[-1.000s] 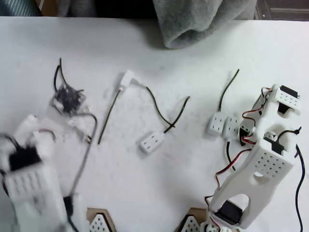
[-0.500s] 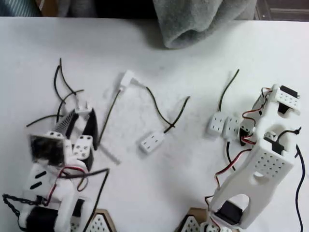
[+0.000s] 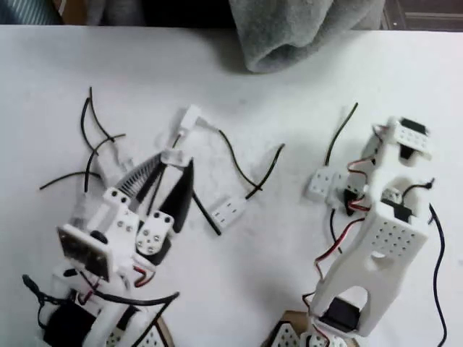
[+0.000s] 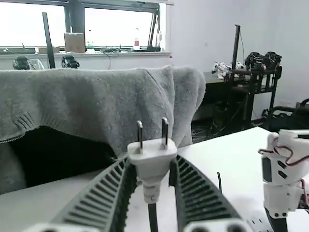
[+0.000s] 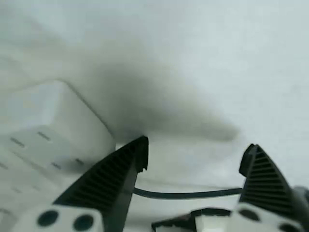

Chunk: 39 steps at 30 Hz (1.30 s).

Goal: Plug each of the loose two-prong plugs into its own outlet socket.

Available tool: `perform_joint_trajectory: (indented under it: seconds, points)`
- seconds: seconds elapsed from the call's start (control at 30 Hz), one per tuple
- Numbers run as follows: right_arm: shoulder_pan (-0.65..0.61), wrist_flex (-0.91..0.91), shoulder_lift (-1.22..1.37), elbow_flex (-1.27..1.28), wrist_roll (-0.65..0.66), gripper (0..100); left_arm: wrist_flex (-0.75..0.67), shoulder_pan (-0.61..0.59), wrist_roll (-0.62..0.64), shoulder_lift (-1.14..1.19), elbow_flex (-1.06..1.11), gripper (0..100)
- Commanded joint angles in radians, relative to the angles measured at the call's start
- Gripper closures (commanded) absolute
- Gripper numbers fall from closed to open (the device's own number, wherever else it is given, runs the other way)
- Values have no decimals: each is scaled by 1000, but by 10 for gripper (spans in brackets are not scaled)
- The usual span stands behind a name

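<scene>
High view: the left gripper (image 3: 172, 165) is seen clamped on a white two-prong plug (image 3: 176, 157). An outlet socket (image 3: 230, 210) lies near it on the table (image 3: 239, 289), and a second plug (image 3: 190, 116) is already joined to a socket just beyond. A socket block (image 3: 321, 183) sits at the tip of the right arm.

Left wrist view: the two-prong plug (image 4: 151, 158) is pinched between the ribbed fingers (image 4: 113, 193), with its prongs pointing away toward a grey knitted cloth (image 4: 72, 106).

Right wrist view: the right gripper (image 5: 195, 150) is spread wide with nothing held. A black cable (image 5: 183, 194) runs between the jaws, and the socket block (image 5: 43, 135) is just beside them.

The carrying step is judged to be in hand. Next, the prongs must be squared to a socket's slots and pressed home, preferably with that socket steadied.
</scene>
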Motion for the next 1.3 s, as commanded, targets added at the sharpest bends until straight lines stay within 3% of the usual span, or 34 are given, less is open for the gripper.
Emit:
perform_joint_trajectory:
  seconds: [0.0, 0.4, 0.5, 0.7, 0.83, 1.07, 1.17, 1.27]
  points:
    - [-42, 25, -191, -49, 11, 683, -18, 19, -12, -16, 23, 979]
    - [-163, 21, -934, -89, 12, 683, -29, 18, -11, -15, 132, 979]
    - [-277, 13, -1130, -89, 38, 682, -28, 24, -11, -15, 132, 979]
    - [-618, -18, -1426, -69, 161, 683, 5, 30, -11, -15, 137, 979]
    - [-710, -31, -1557, 32, 167, 683, 49, 116, -11, -15, 137, 979]
    - [-722, -243, -1776, 416, 167, 684, -15, 140, -11, -13, 198, 979]
    - [-723, -335, -1888, 552, 167, 748, -68, 145, -11, -13, 239, 979]
    - [-782, -453, -2015, 675, 167, 888, -84, 145, -11, -13, 247, 979]
